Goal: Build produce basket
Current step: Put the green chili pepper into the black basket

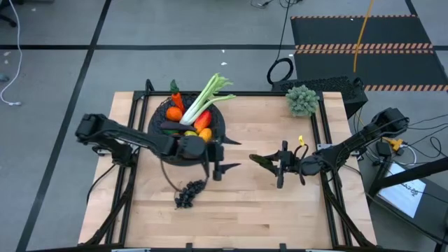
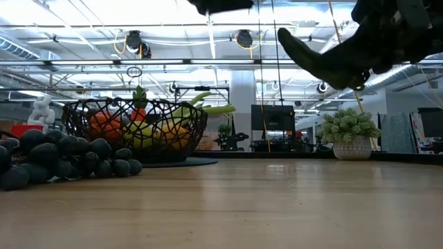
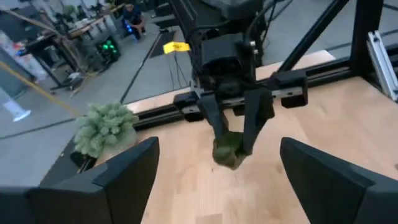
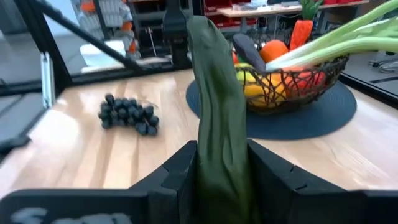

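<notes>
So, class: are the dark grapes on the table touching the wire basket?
Apart. The right wrist view shows bare wood between the grapes and the basket on its mat.

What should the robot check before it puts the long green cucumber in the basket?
1. Right end effector shut on long dark-green cucumber: ok.
2. Cucumber lifted off the wooden table: ok.
3. Left end effector open and holding nothing: ok.
4. Left end effector clear of the round black wire basket: ok, it is well above the rim.
5. Dark grapes in basket: not ok, on table.
</notes>
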Robot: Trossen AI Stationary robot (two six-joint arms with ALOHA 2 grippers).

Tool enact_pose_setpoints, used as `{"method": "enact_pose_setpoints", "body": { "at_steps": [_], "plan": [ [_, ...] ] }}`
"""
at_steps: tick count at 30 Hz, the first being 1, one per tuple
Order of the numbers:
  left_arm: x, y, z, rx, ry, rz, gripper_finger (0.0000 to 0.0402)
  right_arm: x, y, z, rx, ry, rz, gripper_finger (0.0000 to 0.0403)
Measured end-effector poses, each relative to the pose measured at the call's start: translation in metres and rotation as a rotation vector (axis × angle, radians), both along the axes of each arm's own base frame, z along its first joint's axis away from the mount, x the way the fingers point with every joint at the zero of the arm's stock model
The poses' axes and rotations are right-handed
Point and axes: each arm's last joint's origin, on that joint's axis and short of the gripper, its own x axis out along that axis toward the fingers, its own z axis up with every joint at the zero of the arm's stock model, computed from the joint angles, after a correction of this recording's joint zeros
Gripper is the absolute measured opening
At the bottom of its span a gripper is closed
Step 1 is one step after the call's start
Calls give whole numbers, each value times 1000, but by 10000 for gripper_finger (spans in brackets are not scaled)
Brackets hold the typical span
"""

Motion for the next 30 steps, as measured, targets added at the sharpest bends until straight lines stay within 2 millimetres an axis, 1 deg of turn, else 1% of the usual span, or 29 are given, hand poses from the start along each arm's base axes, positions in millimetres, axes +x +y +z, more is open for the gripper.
{"method": "enact_pose_setpoints", "body": {
  "at_steps": [3,6,11,15,18,22,23,25,30],
  "plan": [
    [12,7,-15,-6,22,-44,316,-1,0,-3,-14,29,-3,116],
    [22,15,-32,-34,69,-98,288,-1,-1,-5,-33,50,-2,116],
    [36,27,-55,-39,91,-66,238,-2,-1,-8,-100,99,9,116],
    [46,33,-74,-44,121,-66,215,-2,-4,-9,-103,106,-6,116],
    [55,34,-79,-39,125,-68,210,-1,-6,-9,-102,110,-16,116],
    [64,34,-79,-41,62,-70,209,-1,-7,-11,-105,120,-22,116],
    [66,34,-77,-45,40,-70,209,-1,-7,-11,-106,122,-22,116],
    [66,34,-80,-44,52,-71,205,-1,-8,-11,-106,124,-23,116],
    [66,40,-86,-35,96,-60,163,-2,-8,-12,-110,139,-23,116]
  ]
}}
